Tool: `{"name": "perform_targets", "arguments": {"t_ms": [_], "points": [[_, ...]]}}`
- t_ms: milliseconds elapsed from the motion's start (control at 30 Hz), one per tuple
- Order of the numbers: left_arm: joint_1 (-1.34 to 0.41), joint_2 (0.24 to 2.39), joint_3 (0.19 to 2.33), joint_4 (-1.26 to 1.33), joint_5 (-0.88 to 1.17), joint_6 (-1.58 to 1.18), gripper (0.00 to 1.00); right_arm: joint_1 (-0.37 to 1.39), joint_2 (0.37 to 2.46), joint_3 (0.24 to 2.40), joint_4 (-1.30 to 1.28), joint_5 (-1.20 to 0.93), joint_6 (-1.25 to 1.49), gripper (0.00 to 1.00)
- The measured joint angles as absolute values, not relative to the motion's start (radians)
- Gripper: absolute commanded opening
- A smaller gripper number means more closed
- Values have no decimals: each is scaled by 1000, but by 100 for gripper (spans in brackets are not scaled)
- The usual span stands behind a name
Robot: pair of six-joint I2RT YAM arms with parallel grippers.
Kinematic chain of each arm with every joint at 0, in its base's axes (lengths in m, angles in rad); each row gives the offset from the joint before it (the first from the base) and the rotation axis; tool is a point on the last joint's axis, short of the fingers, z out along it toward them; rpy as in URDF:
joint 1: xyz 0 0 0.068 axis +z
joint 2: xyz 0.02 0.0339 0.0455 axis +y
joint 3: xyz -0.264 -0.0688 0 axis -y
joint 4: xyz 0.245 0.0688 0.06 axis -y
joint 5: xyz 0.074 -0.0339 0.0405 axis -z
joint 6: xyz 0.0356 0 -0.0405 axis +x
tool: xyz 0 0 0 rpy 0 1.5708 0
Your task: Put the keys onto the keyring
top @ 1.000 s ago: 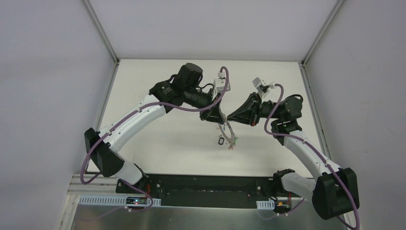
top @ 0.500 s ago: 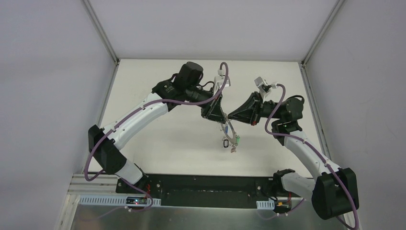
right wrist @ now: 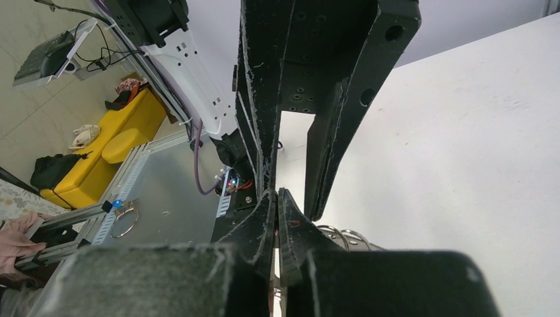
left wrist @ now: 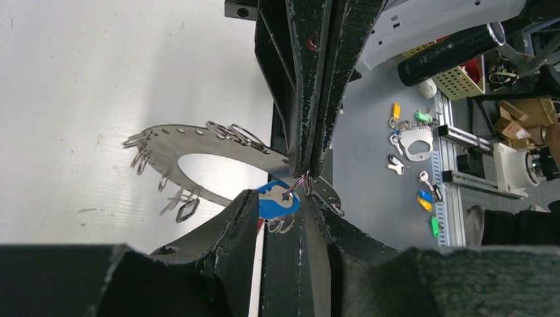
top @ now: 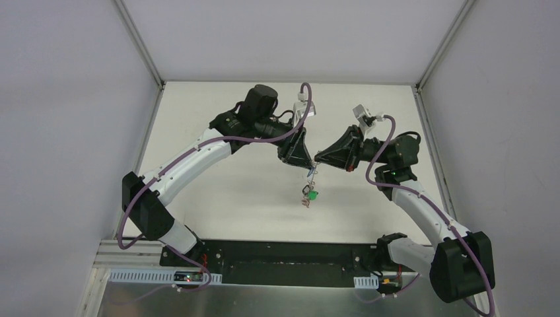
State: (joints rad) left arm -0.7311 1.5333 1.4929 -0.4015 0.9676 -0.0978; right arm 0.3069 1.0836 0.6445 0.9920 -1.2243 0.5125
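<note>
**Now: keyring (left wrist: 191,140) hangs where the two arms meet**

Right gripper (left wrist: 304,173) is clenched on the ring's rim. The ring is flat grey metal, crescent-like, with small wire loops along its edge. From above it hangs edge-on, long axis running toward the near side, keys (top: 309,194) bunched at the low end. Left gripper (left wrist: 282,206) is released, fingers parted around a blue-tagged key (left wrist: 274,201).

The keyring (left wrist: 178,140) is partly hidden behind the right end effector (left wrist: 308,170); overhead, the keys (top: 309,195) blur together.
</note>
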Motion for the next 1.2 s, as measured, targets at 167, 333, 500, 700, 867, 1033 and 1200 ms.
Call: {"name": "perform_targets", "arguments": {"t_ms": [167,333,500,700,867,1033,1200], "points": [[-731,1534,1485,-348,987,-139,33,303,1084,645,983,-1216,507,0],[-732,1533,1475,-274,1010,-152,32,305,1084,645,962,-1216,493,0],[-732,1532,1446,-266,1013,-146,28,303,1084,645,952,-1216,489,0],[-732,1531,1443,-263,1015,-145,17,298,1084,645,945,-1214,489,0],[-732,1531,1442,-256,1016,-147,0,292,1084,645,939,-1210,489,0],[-731,1531,1441,-251,1018,-149,0,291,1084,645,936,-1203,488,0],[-731,1531,1452,-285,998,-137,0,290,1084,645,921,-1202,467,0]]}}
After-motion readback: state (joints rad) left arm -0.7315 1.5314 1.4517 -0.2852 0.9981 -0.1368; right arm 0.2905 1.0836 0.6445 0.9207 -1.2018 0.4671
